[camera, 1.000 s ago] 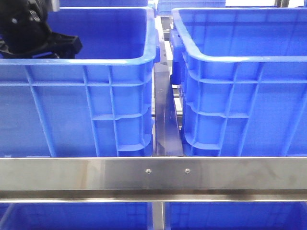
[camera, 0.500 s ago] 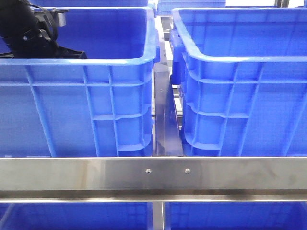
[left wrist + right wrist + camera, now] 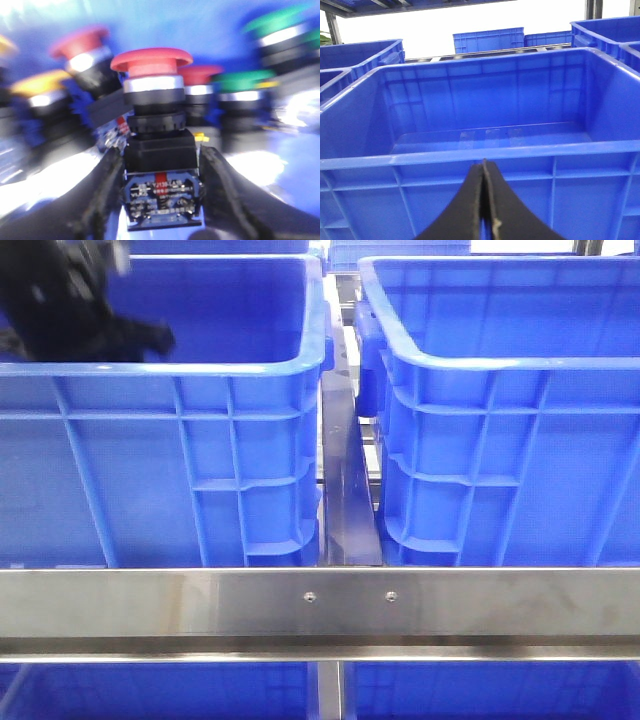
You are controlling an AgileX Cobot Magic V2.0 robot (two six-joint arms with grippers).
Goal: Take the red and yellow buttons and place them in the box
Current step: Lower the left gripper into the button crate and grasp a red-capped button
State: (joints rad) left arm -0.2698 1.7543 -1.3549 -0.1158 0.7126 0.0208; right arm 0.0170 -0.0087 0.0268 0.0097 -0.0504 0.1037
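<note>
Two blue bins stand side by side. In the left bin (image 3: 250, 370) our left gripper (image 3: 161, 165) has risen higher and blurs, pinching a red button (image 3: 152, 62) among the others; lifting seems under way. Our right gripper (image 3: 484, 200) waits pressed together before the empty box (image 3: 490, 150).

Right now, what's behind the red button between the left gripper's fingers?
Behind the red button, blurred: more red, yellow and green buttons. The button hides whatever sits directly behind it, and the bin floor there.
</note>
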